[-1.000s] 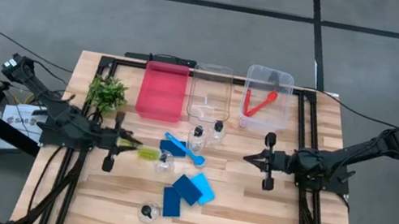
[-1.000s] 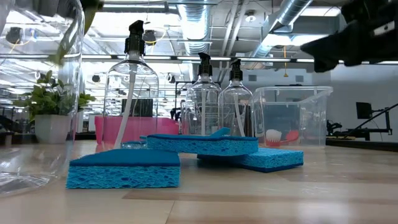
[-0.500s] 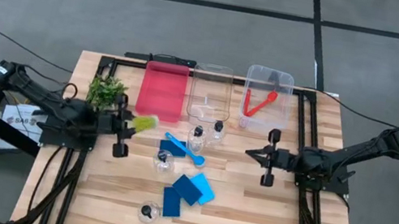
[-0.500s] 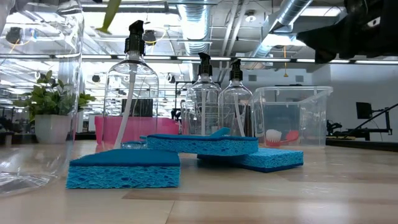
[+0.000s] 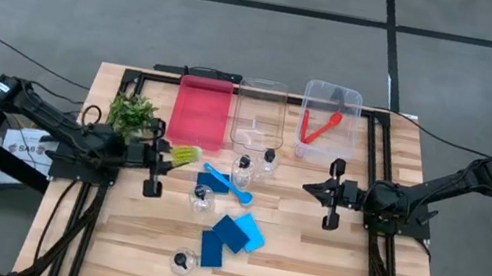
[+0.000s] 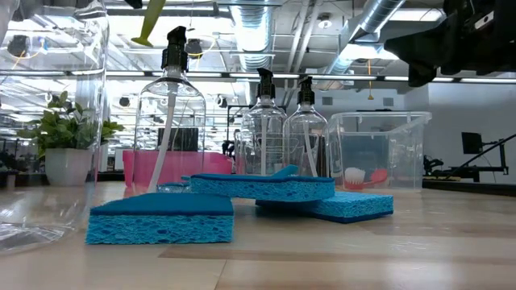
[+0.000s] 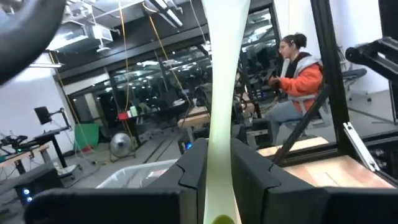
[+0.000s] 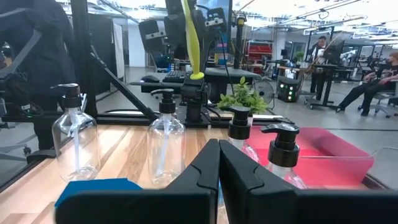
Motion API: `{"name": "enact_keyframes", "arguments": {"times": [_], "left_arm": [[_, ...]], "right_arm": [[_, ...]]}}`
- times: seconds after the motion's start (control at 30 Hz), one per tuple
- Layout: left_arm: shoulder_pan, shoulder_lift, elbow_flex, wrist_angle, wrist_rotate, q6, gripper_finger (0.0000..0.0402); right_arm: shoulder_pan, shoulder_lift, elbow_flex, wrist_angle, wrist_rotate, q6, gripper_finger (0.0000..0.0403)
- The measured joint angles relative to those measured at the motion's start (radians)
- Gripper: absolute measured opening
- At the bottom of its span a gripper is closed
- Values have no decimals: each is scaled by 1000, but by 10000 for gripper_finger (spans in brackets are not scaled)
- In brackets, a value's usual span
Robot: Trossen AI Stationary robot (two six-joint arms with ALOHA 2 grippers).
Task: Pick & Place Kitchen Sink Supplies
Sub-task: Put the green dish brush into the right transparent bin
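- Wooden table (image 5: 306, 260) on a grey floor; open workshop room behind, a seated person (image 7: 297, 81) in an orange top
- Landmark: red tray (image 5: 201, 112) at the table's far edge
- Left gripper (image 5: 157, 159), just left of the tray's near corner, clamps a yellow-green brush (image 5: 185, 155), held off the table
- Right gripper (image 5: 332, 194), well right of the tray, fingers closed, nothing held
- Blue spoon (image 5: 228, 184), bottles (image 5: 243, 169) and blue sponges (image 5: 231, 235) lie nearer than the tray
- Red brush (image 5: 319, 127) in the clear bin (image 5: 333, 98) right of the tray
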Motion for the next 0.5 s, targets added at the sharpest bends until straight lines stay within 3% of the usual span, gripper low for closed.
{"name": "enact_keyframes", "arguments": {"times": [0.3, 0.5], "left_arm": [[48, 188, 142, 10, 10, -16, 54], [137, 342, 305, 12, 183, -19, 54]], "right_arm": [[0, 0, 0, 12, 1, -39, 1], [-1, 0, 0, 73, 54, -130, 1]]}}
